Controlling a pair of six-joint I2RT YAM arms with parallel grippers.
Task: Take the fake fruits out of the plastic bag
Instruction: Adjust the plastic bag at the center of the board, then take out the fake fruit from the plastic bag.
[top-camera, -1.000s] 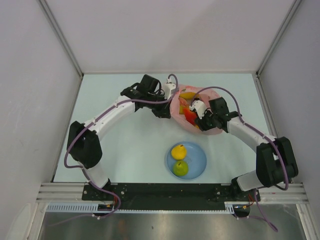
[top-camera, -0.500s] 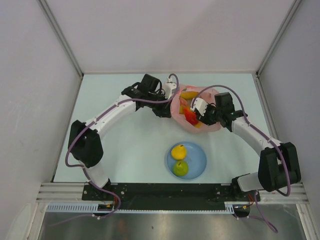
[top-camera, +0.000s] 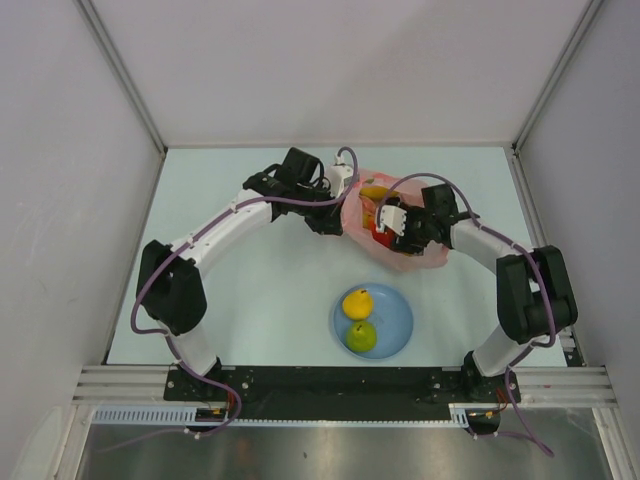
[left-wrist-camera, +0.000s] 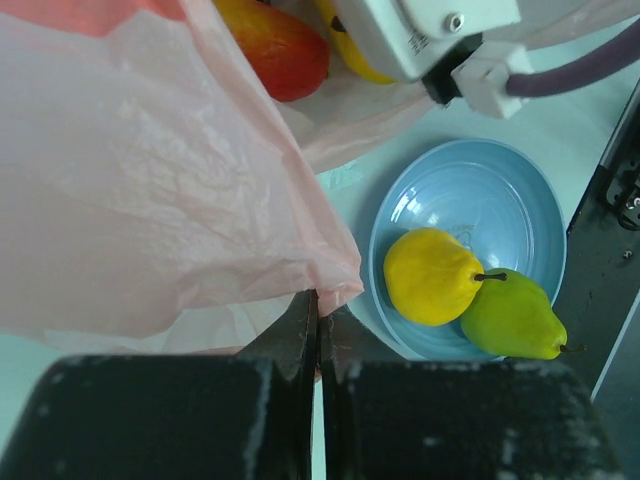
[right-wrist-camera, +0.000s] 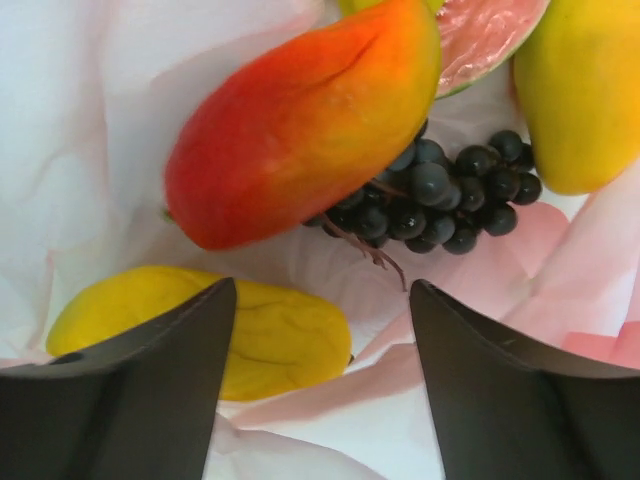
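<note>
The pink plastic bag (top-camera: 415, 250) lies at the back centre, and its mouth is open. My left gripper (left-wrist-camera: 318, 312) is shut on the bag's edge (left-wrist-camera: 150, 180) and holds it up. My right gripper (right-wrist-camera: 322, 290) is open inside the bag, just above the fruits. Below it lie a red-orange fruit (right-wrist-camera: 300, 120), a dark grape bunch (right-wrist-camera: 440, 195), a yellow fruit (right-wrist-camera: 270, 340) between the jaws, another yellow fruit (right-wrist-camera: 580, 90) and a watermelon slice (right-wrist-camera: 485, 35). A yellow pear (top-camera: 357, 303) and a green pear (top-camera: 362, 337) sit on the blue plate (top-camera: 395, 318).
The blue plate stands in front of the bag, near the table's middle front. The left wrist view also shows the plate (left-wrist-camera: 500, 190) with both pears. White walls enclose the table on three sides.
My right gripper has moved towards the back of the bag, and its forearm has swung towards the back. My left gripper still holds the bag edge in the same place.
</note>
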